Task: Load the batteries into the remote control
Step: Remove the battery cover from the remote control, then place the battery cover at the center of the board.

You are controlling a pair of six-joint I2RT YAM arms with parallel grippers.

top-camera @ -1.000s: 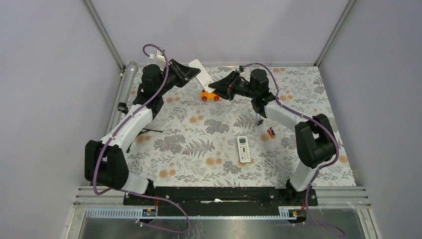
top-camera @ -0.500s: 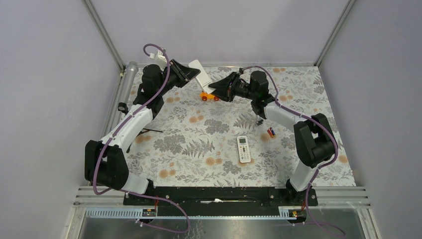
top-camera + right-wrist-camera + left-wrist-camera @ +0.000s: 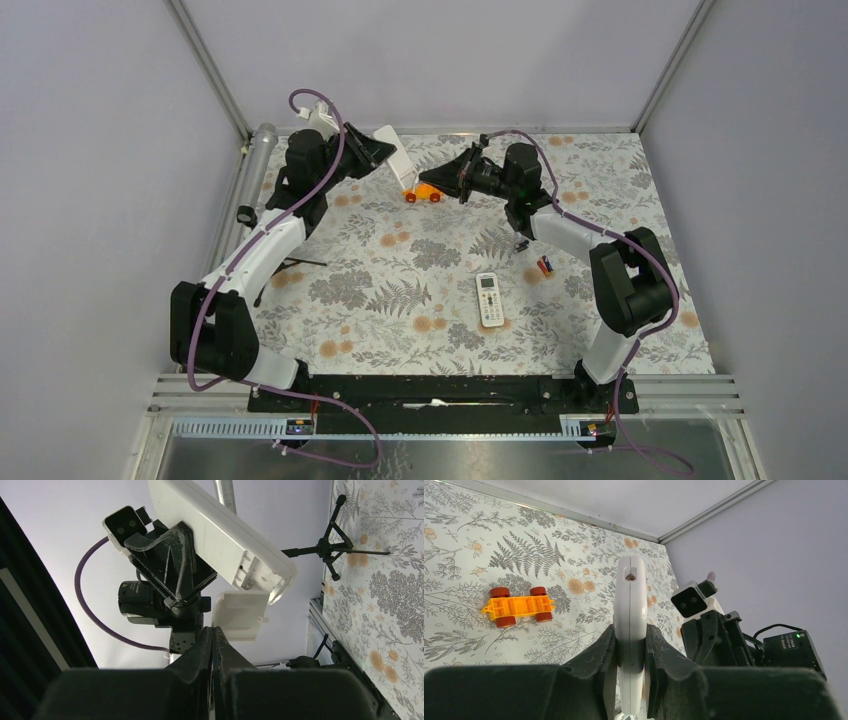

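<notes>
1. Your left gripper (image 3: 629,642) clamps one remote control (image 3: 629,600), held aloft.
2. Your right gripper (image 3: 212,632) pinches one battery cover (image 3: 240,614).
3. Two batteries (image 3: 544,265) lie on the table (image 3: 400,300), beside a second remote (image 3: 489,299).

Colours before you: pale tablecloth (image 3: 400,290) printed with grey ferns and orange blossoms; slim white plastic remote control (image 3: 630,590); flat white plastic battery cover (image 3: 239,615); yellow-orange plastic toy chassis (image 3: 519,606) with red wheels; two tiny red-and-blue batteries (image 3: 544,265); white remote with pale green screen (image 3: 489,298); black left gripper (image 3: 630,635) and right gripper (image 3: 212,637); purple cables (image 3: 310,98).
</notes>
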